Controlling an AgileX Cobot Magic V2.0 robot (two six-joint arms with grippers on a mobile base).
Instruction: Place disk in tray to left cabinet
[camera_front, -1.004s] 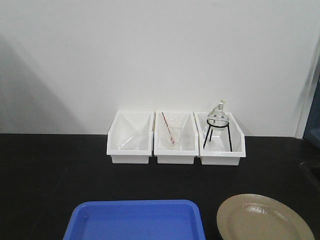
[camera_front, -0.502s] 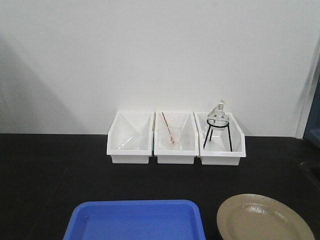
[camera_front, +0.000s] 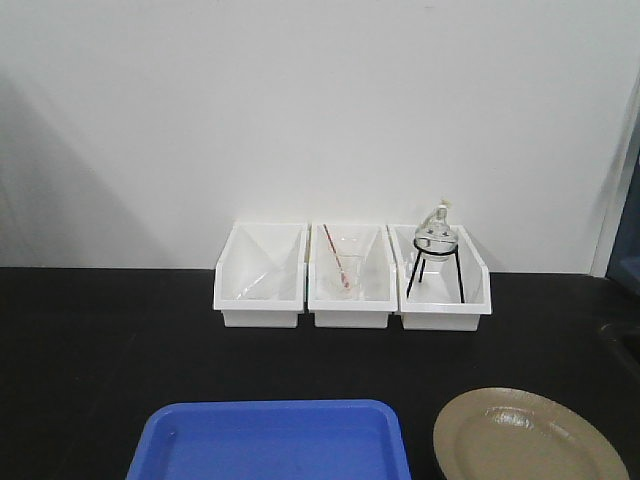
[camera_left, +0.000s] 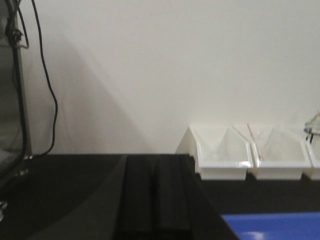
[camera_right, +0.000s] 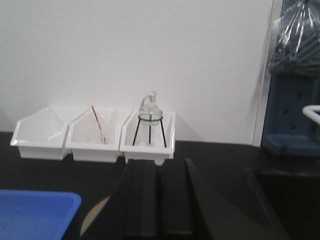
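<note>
The blue tray (camera_front: 270, 408) lies at the front edge of the black table, cut off by the frame. To its right the tan disk (camera_front: 525, 440) rests flat on the table, apart from the tray. In the left wrist view my left gripper (camera_left: 155, 159) is shut on nothing, with a corner of the tray (camera_left: 272, 226) to its lower right. In the right wrist view my right gripper (camera_right: 159, 162) is shut and empty above the disk (camera_right: 97, 215), which shows only as a tan sliver beside the tray (camera_right: 35, 212). The left cabinet is out of view.
Three white bins (camera_front: 352, 278) stand in a row against the white wall; the right one holds a glass flask on a black tripod (camera_front: 435, 250). A grey frame with a black cable (camera_left: 20, 100) rises at the far left. A blue rack (camera_right: 295, 110) stands at the right.
</note>
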